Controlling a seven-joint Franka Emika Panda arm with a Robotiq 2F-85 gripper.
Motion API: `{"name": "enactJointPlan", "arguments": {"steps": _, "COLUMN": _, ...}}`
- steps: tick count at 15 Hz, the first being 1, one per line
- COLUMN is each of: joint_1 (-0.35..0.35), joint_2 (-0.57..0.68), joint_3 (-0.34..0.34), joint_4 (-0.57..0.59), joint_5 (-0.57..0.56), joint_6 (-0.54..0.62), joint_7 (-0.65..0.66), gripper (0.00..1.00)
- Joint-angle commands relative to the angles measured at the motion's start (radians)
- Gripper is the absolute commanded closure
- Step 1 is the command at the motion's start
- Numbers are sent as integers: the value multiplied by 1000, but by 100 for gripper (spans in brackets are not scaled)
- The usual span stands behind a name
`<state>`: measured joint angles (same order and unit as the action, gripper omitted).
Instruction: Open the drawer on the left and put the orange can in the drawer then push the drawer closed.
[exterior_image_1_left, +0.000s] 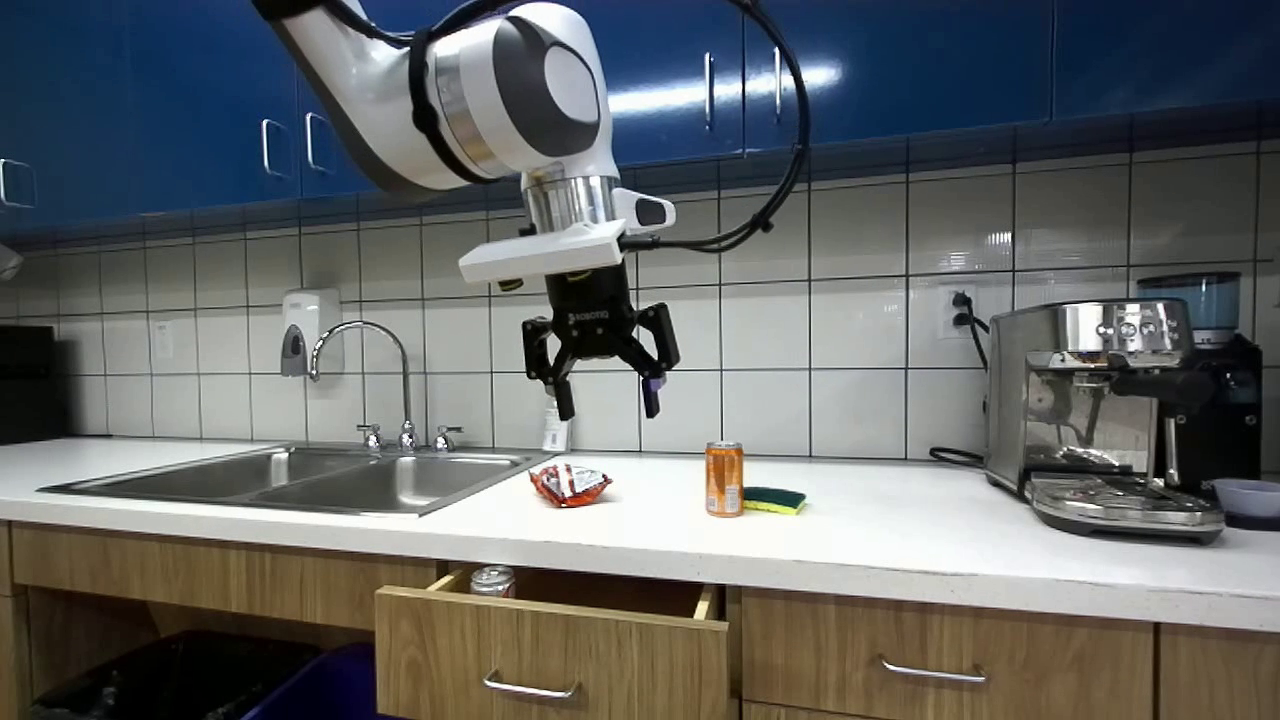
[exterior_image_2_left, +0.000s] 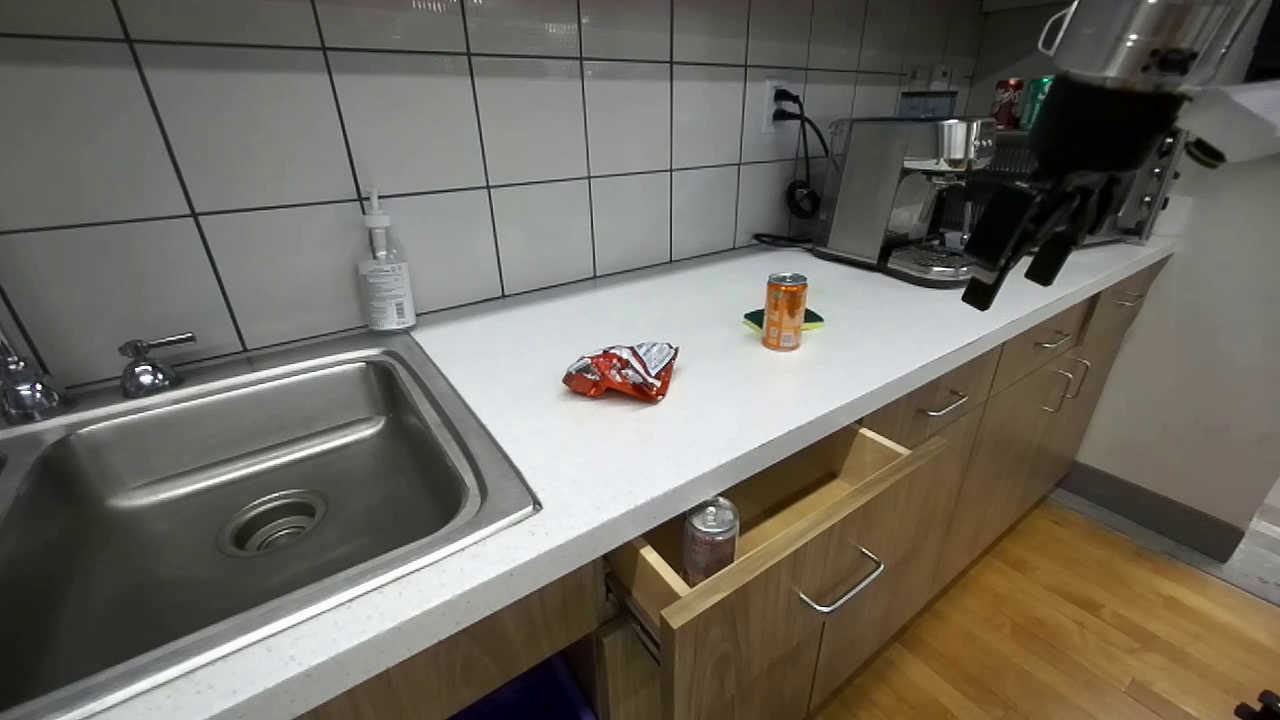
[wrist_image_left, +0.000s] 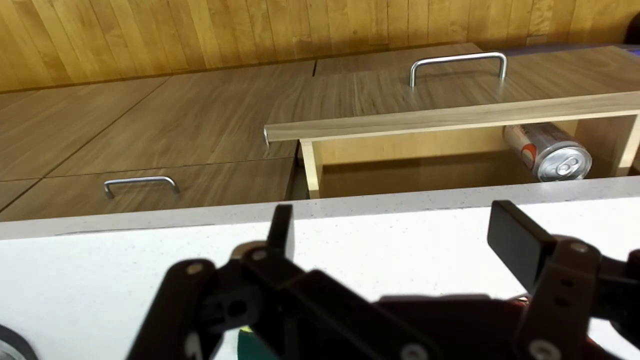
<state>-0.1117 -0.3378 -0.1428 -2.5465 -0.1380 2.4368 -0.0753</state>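
The drawer (exterior_image_1_left: 600, 665) stands open, the orange can (exterior_image_1_left: 725, 480) upright and ungripped on the counter (exterior_image_1_left: 900, 545), the end effector (exterior_image_1_left: 608, 413) raised, spread and empty; picking appears the step in hand, requiring alignment over the orange can, then descent.

Orange can (exterior_image_1_left: 724, 480), black claw (exterior_image_1_left: 608, 401), brown wood-grained drawer (exterior_image_1_left: 625, 662), white counter (exterior_image_1_left: 900, 530), blue cupboards (exterior_image_1_left: 900, 75)

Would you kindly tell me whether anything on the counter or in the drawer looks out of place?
The red packet on the counter looks odd: crumpled, like litter. The orange can and the drink can inside the drawer stand upright, and no spill shows.
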Motion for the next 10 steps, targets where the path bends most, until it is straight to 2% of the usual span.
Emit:
{"name": "enactJointPlan", "arguments": {"steps": 1, "joint_1": 26, "joint_2": 124, "joint_3": -2, "joint_4": 109, "joint_5": 53, "joint_6": -8, "joint_7": -59, "gripper": 0}}
{"name": "enactJointPlan", "arguments": {"steps": 10, "joint_1": 38, "joint_2": 328, "joint_3": 20, "joint_4": 249, "joint_5": 77, "joint_6": -18, "joint_7": -108, "gripper": 0}}
